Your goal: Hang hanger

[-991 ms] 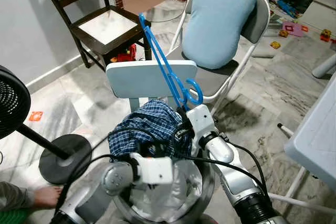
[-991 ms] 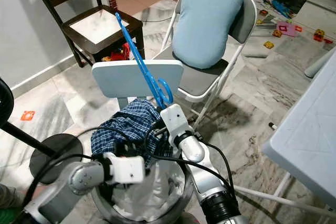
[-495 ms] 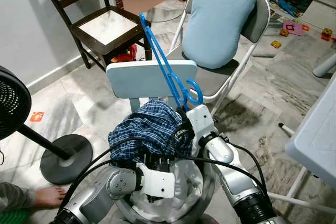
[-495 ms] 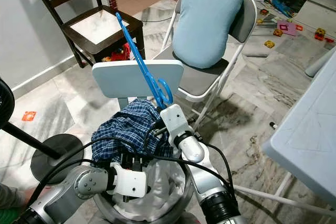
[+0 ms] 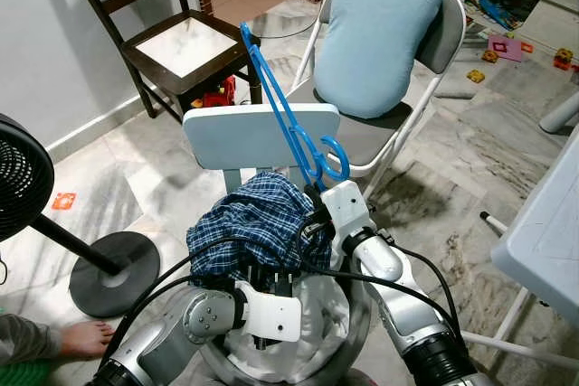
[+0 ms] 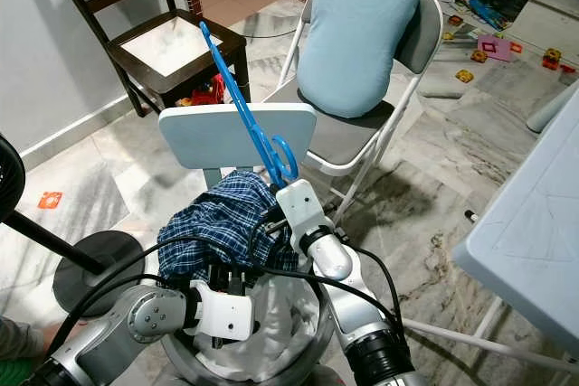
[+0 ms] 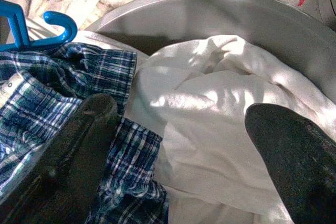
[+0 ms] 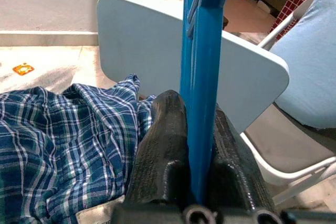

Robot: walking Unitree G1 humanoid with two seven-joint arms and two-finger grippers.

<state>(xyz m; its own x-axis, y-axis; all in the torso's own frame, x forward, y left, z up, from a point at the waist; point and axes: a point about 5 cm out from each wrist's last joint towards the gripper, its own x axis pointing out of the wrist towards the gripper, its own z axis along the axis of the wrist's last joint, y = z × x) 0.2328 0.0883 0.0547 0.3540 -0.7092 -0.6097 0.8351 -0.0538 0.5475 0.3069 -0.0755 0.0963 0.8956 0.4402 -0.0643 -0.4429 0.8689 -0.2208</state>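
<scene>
**A:** so which step is this? Going left to right: the left gripper (image 7: 173, 145) is down in the metal basin (image 7: 220, 11), fingers spread wide with nothing between them, hovering over the white cloth (image 7: 210, 108), with the plaid shirt (image 5: 249, 223) bunched just beside one finger. The right gripper (image 8: 195, 145) has its fingers pinched tight on the shaft of the blue hanger (image 5: 288, 115), which sticks up and away from it, hook end just above the wrist

**B:** yeah, I'd call that the hanger picked up but nothing on it and nowhere hung yet. Looks like the shirt is meant to go on first, though that's a guess from where the open gripper is

**A:** next move then?

**B:** probably the left one closing on the shirt collar, or the right arm carrying the hanger to something it can hook on. I can't spot a rail, so no clue where

**A:** what's in the way?

**B:** the pale blue chair back (image 5: 261, 136) sits right behind the hanger, close enough to knock when it swings. Off to the left gripper's side there's a fan base (image 5: 113, 273) and someone's foot (image 5: 81, 339); beyond the right gripper, the folding chair with the blue cushion (image 5: 380, 29), and a white table edge (image 5: 547, 232) out wide. Also the cables (image 5: 398, 268) loop over the basin rim
</scene>
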